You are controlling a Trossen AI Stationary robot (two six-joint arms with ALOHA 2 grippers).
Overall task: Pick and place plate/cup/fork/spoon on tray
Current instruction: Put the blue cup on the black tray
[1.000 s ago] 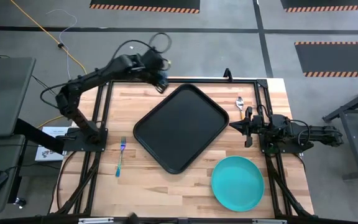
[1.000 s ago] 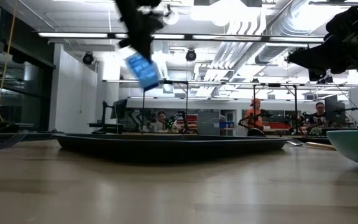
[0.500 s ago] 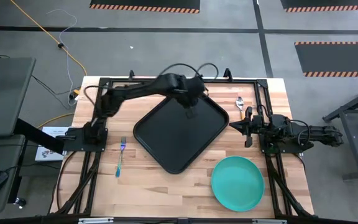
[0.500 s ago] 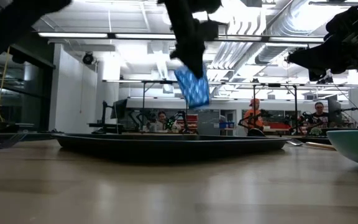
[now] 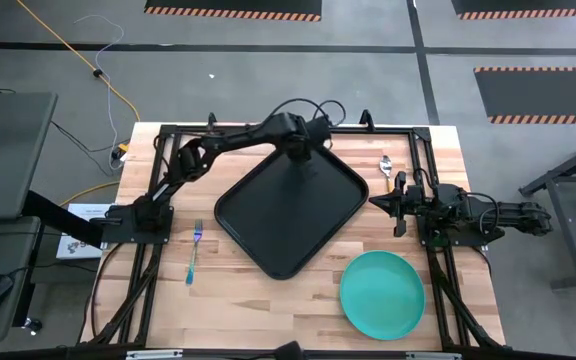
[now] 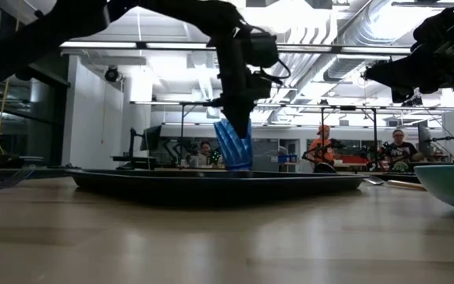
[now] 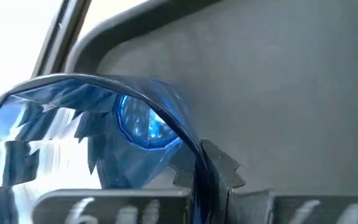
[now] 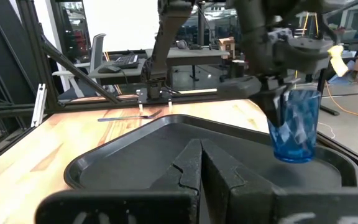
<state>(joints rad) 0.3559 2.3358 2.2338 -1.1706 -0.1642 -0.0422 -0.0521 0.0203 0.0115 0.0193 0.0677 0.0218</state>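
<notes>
Left hand (image 6: 233, 126) clamped on cup (image 6: 233, 146) over tray (image 6: 132, 180); no legible writing.

We see a translucent dark-blue faceted plastic cup (image 8: 296, 126) against a matte black rectangular tray (image 5: 290, 203). A round turquoise plastic plate (image 5: 382, 294) lies on our pale, striped wooden tabletop (image 5: 258, 305). We note a slim blue fork (image 5: 194, 253) with a teal handle, and a silver-bowled spoon (image 5: 386, 166).
</notes>
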